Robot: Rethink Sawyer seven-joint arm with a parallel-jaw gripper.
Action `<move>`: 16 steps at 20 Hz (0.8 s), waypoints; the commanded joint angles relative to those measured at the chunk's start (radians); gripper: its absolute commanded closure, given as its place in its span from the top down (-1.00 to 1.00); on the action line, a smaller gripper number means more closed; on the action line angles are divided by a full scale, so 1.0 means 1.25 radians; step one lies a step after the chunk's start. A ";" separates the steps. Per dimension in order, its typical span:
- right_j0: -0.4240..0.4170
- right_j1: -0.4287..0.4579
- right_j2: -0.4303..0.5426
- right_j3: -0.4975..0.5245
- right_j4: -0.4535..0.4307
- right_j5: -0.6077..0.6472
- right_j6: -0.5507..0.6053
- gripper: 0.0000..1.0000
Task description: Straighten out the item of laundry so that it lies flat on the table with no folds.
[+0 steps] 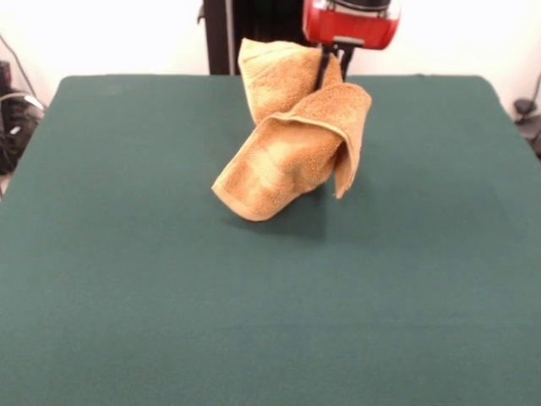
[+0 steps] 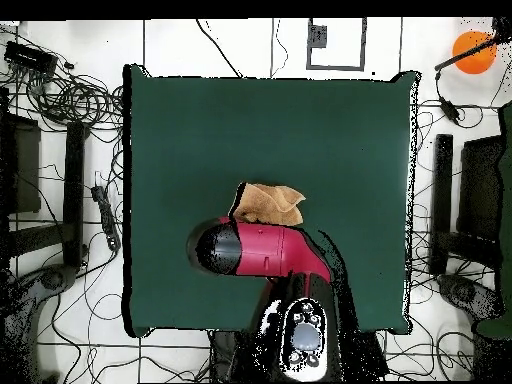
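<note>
The claw (image 1: 330, 63) grips the towel (image 1: 292, 139) by an upper fold, holding it crumpled above the counter (image 1: 169, 279), near the middle, toward the robot's side.

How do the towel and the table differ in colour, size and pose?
Colour: the towel is golden-orange, the table dark green.
Size: the towel is small; the table is far bigger, with green showing all round it.
Pose: the towel is bunched and folded, raised up under the arm; the table lies flat and smooth.
Both look like cloth surfaces.
</note>
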 commanded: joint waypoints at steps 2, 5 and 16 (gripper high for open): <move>0.034 0.008 0.023 0.021 0.044 0.066 0.176 -1.00; 0.050 0.013 0.015 0.020 0.049 0.058 0.196 -1.00; 0.091 0.036 -0.014 -0.011 0.075 0.069 0.224 -1.00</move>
